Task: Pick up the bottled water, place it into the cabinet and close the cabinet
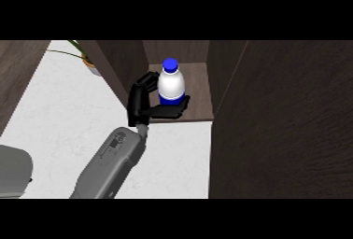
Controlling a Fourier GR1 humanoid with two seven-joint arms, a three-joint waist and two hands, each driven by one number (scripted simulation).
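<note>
One bottled water (172, 84), white with a blue cap, stands upright inside the one open cabinet (224, 84) compartment, and the one hand in view, the left hand (140, 100), is clamped on it, fingers curled round its left side and thumb under its blue band. The bottle sits about midway between the side walls, with bare shelf behind it and the front edge just under the thumb; it may rest on the shelf, though I cannot tell. One potted plant (86, 58) stands left of the cabinet on the pale counter (62, 116).

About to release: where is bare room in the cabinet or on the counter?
Free: cabinet shelf right of the bottled water; white counter in front of the cabinet. Crowded: robot hand fills the bottle's left side.
</note>
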